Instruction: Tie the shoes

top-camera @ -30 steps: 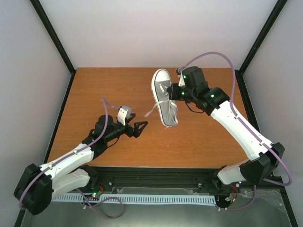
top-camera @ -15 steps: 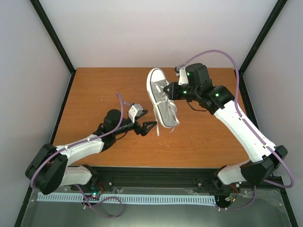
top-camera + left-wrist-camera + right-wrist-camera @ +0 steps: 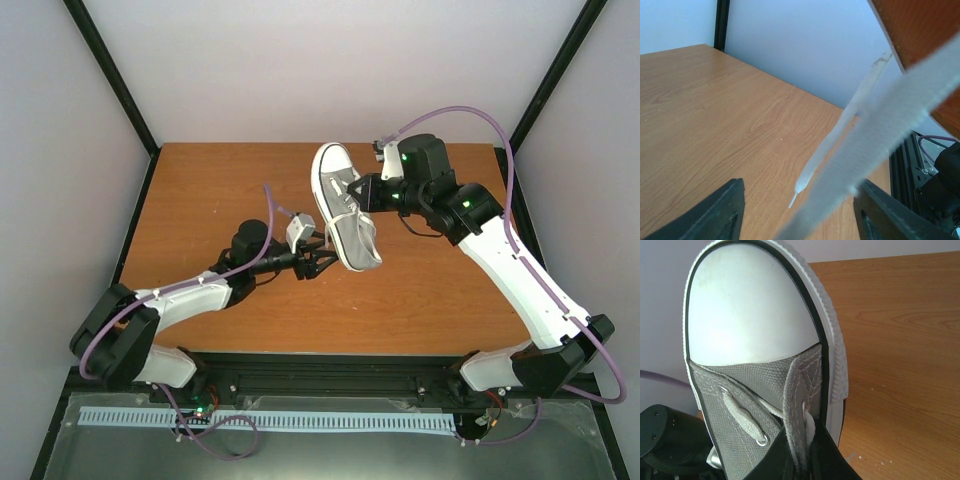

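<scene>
While the right gripper (image 3: pixel 366 190) holds the sneaker (image 3: pixel 345 215) in the air over the far half of the table (image 3: pixel 200 190), toe toward the far edge and heel toward the near one, the overhead view puts the left gripper (image 3: pixel 318 262) just beside the heel end, on the shoe's left side. Whether it touches the canvas cannot be told from here. A sideways nudge from that arm could twist the shoe in the other arm's hold.

From the left wrist, the fingers (image 3: pixel 725 210) stand spread. A flat white lace (image 3: pixel 880 130) slants down through the gap, and a second strand beside it ends in a clear tip (image 3: pixel 799 184). Neither finger touches either one. The likely failure is a pinch that catches the wrong strand, or only the slick tip, so that the lace slides out on the pull. A strand hanging this loose may also swing clear of the gap before the fingers meet.

From the right wrist, the black fingers (image 3: pixel 835 462) are pressed together on the tongue (image 3: pixel 802 385) and lacing at the bottom of the frame, with the white toe cap (image 3: pixel 750 305) pointing away. That is a thin grip on soft cloth carrying the whole shoe. A hard tug on the lace could pull the sneaker down out of it, or drag lace through the eyelets (image 3: pixel 761 441) rather than draw it tight.
</scene>
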Robot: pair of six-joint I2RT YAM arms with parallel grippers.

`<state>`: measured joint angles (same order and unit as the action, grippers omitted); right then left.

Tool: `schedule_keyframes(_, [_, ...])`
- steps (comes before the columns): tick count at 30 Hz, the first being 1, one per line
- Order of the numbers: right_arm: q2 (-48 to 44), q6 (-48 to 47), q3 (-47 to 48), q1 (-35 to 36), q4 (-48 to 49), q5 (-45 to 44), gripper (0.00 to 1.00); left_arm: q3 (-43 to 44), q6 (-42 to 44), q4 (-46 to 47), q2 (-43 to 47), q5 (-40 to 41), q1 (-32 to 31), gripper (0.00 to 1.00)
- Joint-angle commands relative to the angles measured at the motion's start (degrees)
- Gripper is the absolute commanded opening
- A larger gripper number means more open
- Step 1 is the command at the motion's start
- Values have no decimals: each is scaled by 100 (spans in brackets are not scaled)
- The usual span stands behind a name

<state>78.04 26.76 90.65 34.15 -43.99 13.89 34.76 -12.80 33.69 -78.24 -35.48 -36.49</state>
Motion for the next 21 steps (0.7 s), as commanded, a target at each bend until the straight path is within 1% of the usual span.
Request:
schedule_keyframes(1, [-254, -29, 34, -40, 303, 122, 3, 441, 88, 29, -180, -126, -60, 58])
schedule_keyframes(2, [-266, -26, 36, -40, 290, 97, 3, 476, 54, 21, -209, -131, -60, 53])
schedule_keyframes(3, [-278, -28, 21, -41, 286, 59, 3, 508, 16, 23, -244, -140, -60, 51])
schedule_keyframes(4, [-300, -31, 7, -45, 281, 27, 3, 535, -30, 22, -266, -149, -60, 45])
schedule_keyframes(5, [-318, -31, -12, -41, 280, -17, 3, 578, -74, 0, -298, -166, -56, 37])
schedule_keyframes(6, [-330, -30, -39, -40, 277, -66, 3, 626, -127, -63, -324, -147, -59, 26])
schedule_keyframes(7, [-345, -35, -67, -40, 254, -151, 3, 670, -179, -181, -331, -75, -60, 12])
schedule_keyframes(8, [-350, -58, -83, -47, 209, -285, 3, 670, -225, -281, -298, 76, -56, 3])
schedule_keyframes(9, [-345, -100, -94, -48, 135, -462, 3, 631, -277, -347, -231, 268, -59, 1])
schedule_keyframes(11, [-343, -230, -103, -88, -113, -1096, 3, 488, -368, -417, -18, 649, -60, 1])
schedule_keyframes(13, [-386, -303, -167, -245, -354, -1706, 3, 519, -387, -663, 152, 721, -60, 1])
schedule_keyframes(15, [-461, -331, -248, -547, -511, -2002, 3, 852, -291, -1317, 137, 533, -58, 1])
schedule_keyframes(18, [-585, -362, -236, -722, -683, -2511, 3, 1731, -10, -2642, -269, -28, -64, 1])
schedule_keyframes(19, [-614, -367, -240, -725, -711, -2600, 3, 1926, 19, -2883, -382, -196, -68, 1])
schedule_keyframes(21, [-640, -294, -363, -720, -670, -2513, 3, 2046, -19, -2961, -466, -297, -77, 1])
